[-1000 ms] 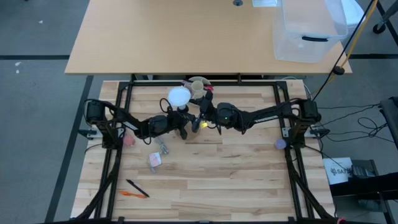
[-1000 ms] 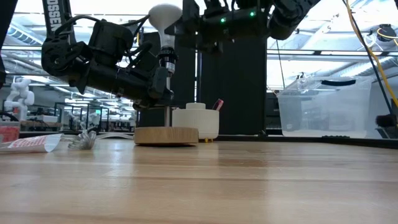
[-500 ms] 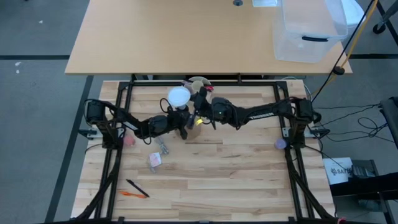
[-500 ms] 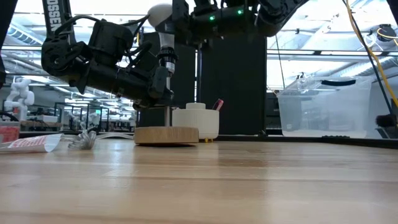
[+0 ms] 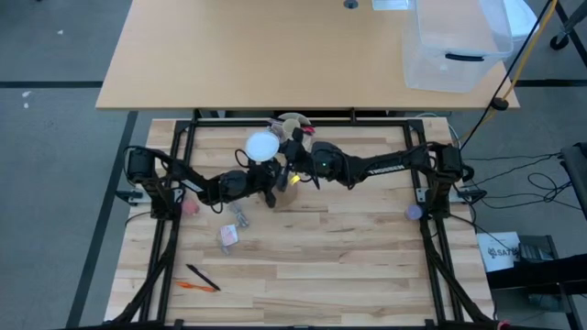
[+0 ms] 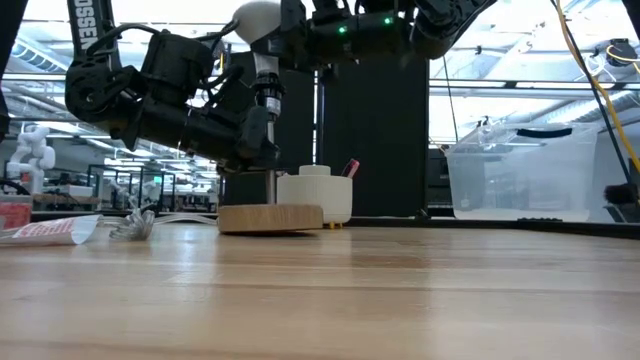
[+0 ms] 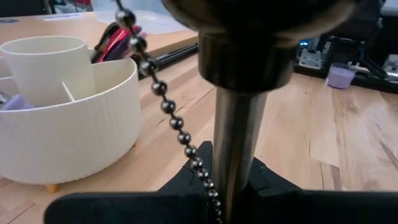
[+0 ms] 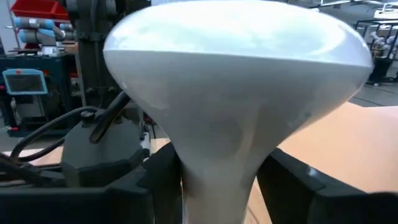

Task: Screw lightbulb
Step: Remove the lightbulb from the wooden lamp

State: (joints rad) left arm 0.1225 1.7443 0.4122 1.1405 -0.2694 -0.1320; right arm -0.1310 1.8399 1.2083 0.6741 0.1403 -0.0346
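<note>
One white frosted lightbulb (image 6: 257, 20) is what I'm watching: it stands upright, dome up, on top of the lamp's thin dark metal stem (image 7: 236, 146), above the round tan wooden base (image 6: 270, 217) near the back middle of the table. From overhead the lightbulb (image 5: 263, 146) shows as a white disc between the two arms.

My right gripper (image 8: 214, 186) sits around the bulb's narrow neck, its two dark fingers (image 8: 292, 186) flanking it on either side. I cannot tell whether they press on the neck or stand just off it. My left gripper (image 7: 221, 196) is clenched on the stem lower down, below the dark socket (image 7: 245, 56), with a beaded pull chain (image 7: 171, 115) hanging alongside the stem.

Just beside the lamp base stands a cream ribbed round cup (image 7: 68, 134) on short feet, divided inside, with a smaller cream cylinder (image 7: 46, 68) rising from its middle. A red-and-dark object (image 7: 115, 40) pokes out of one rear compartment, and something pale purple (image 7: 12, 102) lies in another.

Farther out, on the light wooden tabletop (image 5: 348, 257), lie a small crumpled packet (image 5: 227, 236) and an orange and a black pen (image 5: 200, 280). A clear plastic bin (image 5: 456, 41) sits on the tan table behind.
</note>
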